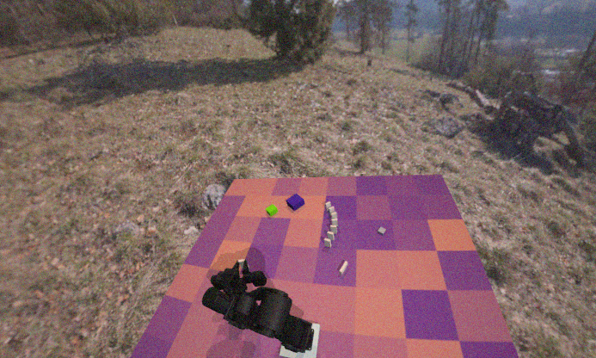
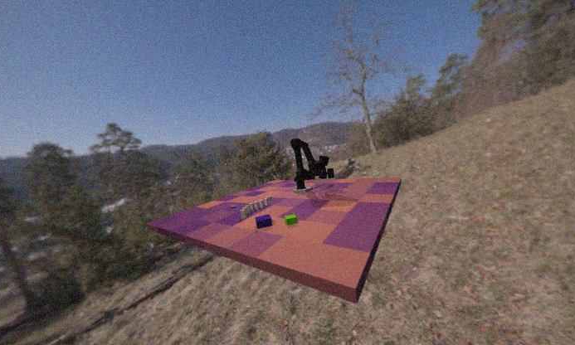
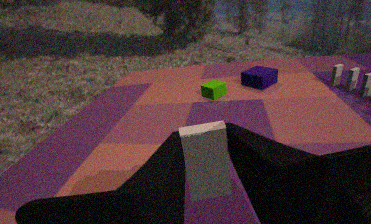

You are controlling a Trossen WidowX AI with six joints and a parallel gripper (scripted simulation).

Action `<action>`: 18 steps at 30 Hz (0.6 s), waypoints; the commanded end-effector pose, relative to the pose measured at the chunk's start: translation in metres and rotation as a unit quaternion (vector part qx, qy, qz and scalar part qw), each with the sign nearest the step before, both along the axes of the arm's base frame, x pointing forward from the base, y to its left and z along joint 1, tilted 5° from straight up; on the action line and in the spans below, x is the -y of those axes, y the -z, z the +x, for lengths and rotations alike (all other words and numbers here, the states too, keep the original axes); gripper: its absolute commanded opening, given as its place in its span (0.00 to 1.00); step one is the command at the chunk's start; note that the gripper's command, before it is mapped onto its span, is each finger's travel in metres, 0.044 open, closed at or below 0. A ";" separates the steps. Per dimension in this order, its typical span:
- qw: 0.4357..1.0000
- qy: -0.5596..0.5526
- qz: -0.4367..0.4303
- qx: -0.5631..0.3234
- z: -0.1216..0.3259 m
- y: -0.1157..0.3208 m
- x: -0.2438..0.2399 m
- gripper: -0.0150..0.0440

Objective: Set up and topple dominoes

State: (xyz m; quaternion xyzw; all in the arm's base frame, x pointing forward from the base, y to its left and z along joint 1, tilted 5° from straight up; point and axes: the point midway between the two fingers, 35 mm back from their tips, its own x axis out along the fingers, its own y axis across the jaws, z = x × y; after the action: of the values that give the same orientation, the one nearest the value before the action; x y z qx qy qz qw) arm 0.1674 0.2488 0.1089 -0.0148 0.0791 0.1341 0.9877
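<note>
My gripper (image 1: 242,265) (image 2: 317,177) (image 3: 202,134) is shut on a pale domino (image 3: 206,170), which it holds in the air over the table's left part in the top view, well away from the row. The held domino also shows in the exterior view (image 2: 317,181). Several pale dominoes (image 1: 333,229) (image 2: 243,212) (image 3: 369,85) stand upright in a curved row on the table (image 1: 380,315). Another domino (image 1: 343,268) lies on the table, off the row's near end in the top view. The wrist view shows only part of the row, at the right edge.
A dark blue block (image 1: 295,201) (image 2: 263,221) (image 3: 259,77) lies left of the row's far end in the top view. A smaller green block (image 1: 271,210) (image 2: 290,220) (image 3: 213,89) is beside it. A small grey block (image 1: 381,230) (image 2: 233,206) lies right of the row.
</note>
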 end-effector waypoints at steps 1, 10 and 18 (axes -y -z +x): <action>1.000 0.001 -0.002 0.002 0.000 0.007 -0.001 0.44; 1.000 0.001 -0.004 0.002 0.001 0.026 -0.004 0.44; 1.000 0.001 -0.005 0.002 0.001 0.043 -0.004 0.44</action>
State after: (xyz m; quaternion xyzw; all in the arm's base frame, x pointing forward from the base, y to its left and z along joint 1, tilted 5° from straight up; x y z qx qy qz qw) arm 0.1680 0.2536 0.0710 -0.0183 0.0787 0.1343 0.9876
